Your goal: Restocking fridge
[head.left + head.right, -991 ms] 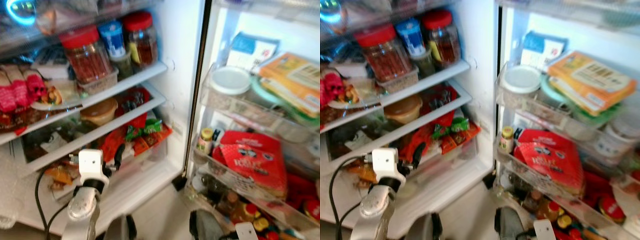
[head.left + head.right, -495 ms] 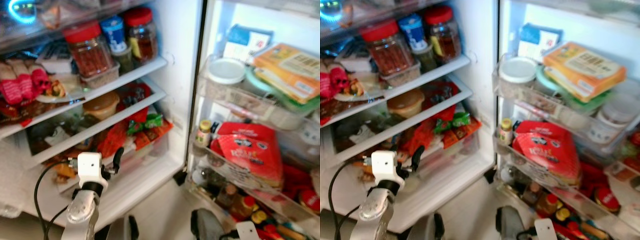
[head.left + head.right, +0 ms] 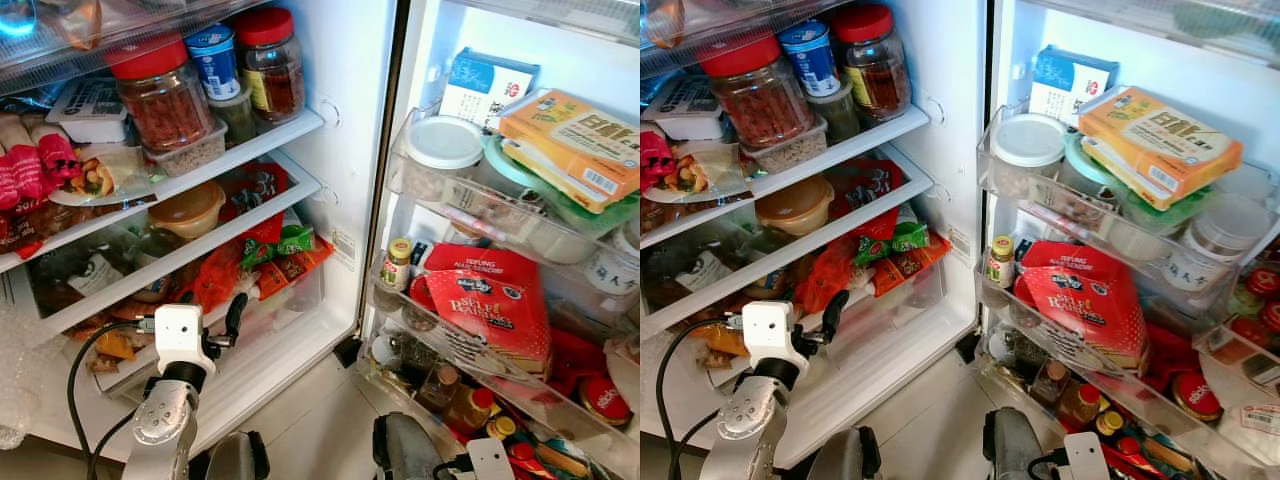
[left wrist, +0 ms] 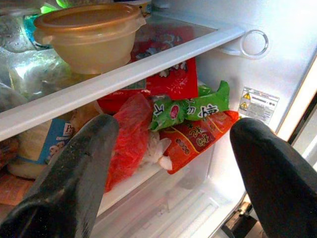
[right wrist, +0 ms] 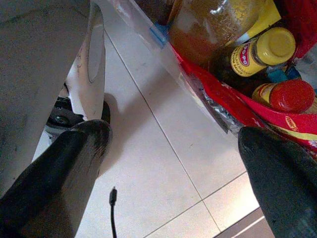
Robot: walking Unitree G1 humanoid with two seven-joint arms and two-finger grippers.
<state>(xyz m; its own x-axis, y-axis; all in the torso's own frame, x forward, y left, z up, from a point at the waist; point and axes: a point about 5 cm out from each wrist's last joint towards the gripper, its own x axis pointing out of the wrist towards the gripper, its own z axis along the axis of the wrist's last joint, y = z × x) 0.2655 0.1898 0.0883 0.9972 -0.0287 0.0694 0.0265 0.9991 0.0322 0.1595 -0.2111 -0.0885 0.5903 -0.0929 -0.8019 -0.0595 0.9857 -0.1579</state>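
Left wrist view shows your left gripper wide open and empty, aimed at the snack packets under the fridge shelf. Your right gripper hangs open over the floor, holding nothing, so no item is in hand yet.

My left gripper hangs spread before the fridge's bottom drawer, whose clear floor lies bare under a crush of red packets, a green packet and a red bag. The white shelf rail bars the way above, a tan lidded bowl seated behind it. My right gripper hangs spread over bare floor tiles, beside the crowded door bin of bottles.
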